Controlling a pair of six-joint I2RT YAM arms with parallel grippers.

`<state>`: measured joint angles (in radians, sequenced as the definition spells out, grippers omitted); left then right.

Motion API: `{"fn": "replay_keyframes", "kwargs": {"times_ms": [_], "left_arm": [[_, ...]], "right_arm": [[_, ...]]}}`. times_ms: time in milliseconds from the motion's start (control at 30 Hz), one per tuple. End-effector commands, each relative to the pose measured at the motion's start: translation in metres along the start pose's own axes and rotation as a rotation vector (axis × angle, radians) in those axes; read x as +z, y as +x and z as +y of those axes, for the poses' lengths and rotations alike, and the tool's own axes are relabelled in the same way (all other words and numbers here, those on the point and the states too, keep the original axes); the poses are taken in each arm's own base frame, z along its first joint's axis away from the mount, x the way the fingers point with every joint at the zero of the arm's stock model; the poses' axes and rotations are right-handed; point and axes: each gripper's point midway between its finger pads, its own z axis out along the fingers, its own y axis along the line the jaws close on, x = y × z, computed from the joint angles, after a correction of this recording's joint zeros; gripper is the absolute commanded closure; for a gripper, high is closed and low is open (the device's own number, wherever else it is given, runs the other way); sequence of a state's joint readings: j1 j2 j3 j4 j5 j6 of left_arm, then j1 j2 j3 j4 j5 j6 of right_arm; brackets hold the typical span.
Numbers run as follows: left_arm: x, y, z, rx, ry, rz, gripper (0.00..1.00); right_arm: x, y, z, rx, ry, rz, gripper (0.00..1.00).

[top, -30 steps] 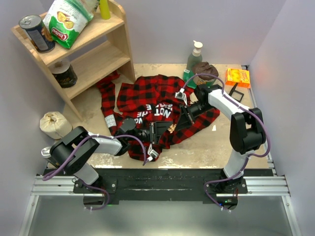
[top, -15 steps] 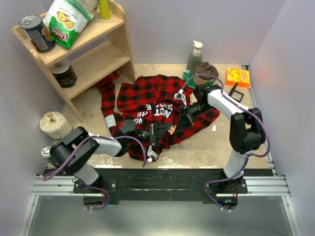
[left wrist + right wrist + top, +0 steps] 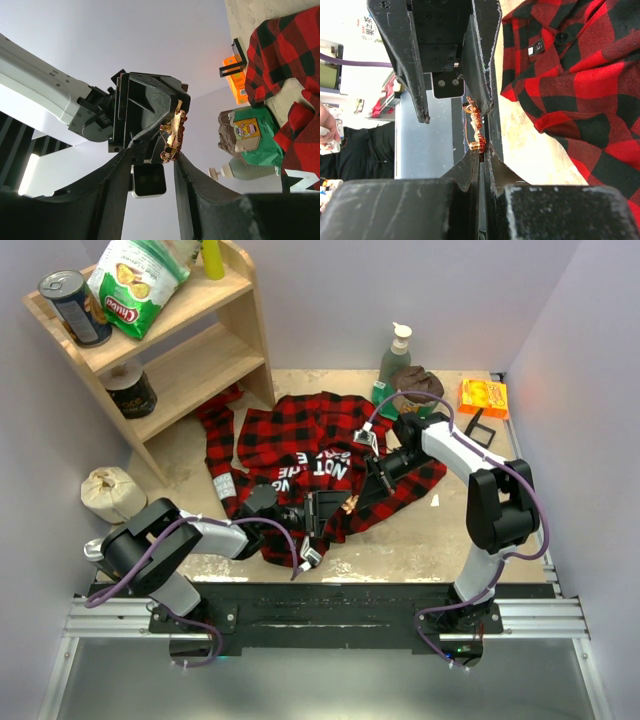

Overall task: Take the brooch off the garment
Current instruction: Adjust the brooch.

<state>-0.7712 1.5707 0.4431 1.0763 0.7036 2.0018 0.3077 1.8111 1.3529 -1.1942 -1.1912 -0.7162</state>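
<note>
The garment [image 3: 300, 435] is a red-and-black plaid shirt spread on the table, also seen in the left wrist view [image 3: 285, 45] and the right wrist view [image 3: 580, 75]. My right gripper [image 3: 481, 150] is shut on the lower end of the small gold-tan brooch [image 3: 475, 127], holding it in the air clear of the cloth. From above, the brooch [image 3: 349, 502] sits between the two grippers over the shirt. My left gripper [image 3: 151, 155] faces the right gripper [image 3: 365, 490] with its jaws open. The brooch [image 3: 172, 132] touches only the tip of its right finger [image 3: 182, 165].
A wooden shelf [image 3: 215, 355] at the back left holds a can [image 3: 72, 305], a chip bag [image 3: 135, 280] and a dark tub [image 3: 130, 390]. A soap bottle [image 3: 396, 352], a brown cloth lump [image 3: 416, 382] and an orange box [image 3: 483, 397] stand at the back right. A pale roll [image 3: 112, 492] sits left.
The left wrist has shifted very slightly. The right arm and the brooch stay where they were.
</note>
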Motion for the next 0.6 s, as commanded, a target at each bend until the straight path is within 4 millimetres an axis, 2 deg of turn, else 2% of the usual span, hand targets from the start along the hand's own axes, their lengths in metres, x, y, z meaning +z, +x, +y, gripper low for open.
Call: {"fn": "replay_keyframes", "kwargs": {"times_ms": [0, 33, 100, 367, 567], "left_arm": [[0.003, -0.013, 0.013, 0.133, -0.029, -0.046, 0.56], [0.004, -0.013, 0.012, 0.132, -0.026, -0.044, 0.57], [0.003, -0.010, 0.013, 0.119, -0.027, -0.030, 0.57], [0.001, -0.008, 0.012, 0.109, -0.020, -0.016, 0.57], [0.001, -0.010, 0.011, 0.109, -0.019, -0.019, 0.70]], "right_arm": [[0.000, -0.011, 0.012, -0.091, -0.042, -0.034, 1.00], [-0.002, -0.010, 0.020, -0.076, -0.065, -0.035, 1.00], [-0.003, -0.012, 0.024, -0.103, -0.068, -0.032, 1.00], [-0.001, -0.010, 0.016, -0.087, -0.049, -0.029, 1.00], [0.000, -0.010, 0.014, -0.078, -0.054, -0.030, 1.00]]}}
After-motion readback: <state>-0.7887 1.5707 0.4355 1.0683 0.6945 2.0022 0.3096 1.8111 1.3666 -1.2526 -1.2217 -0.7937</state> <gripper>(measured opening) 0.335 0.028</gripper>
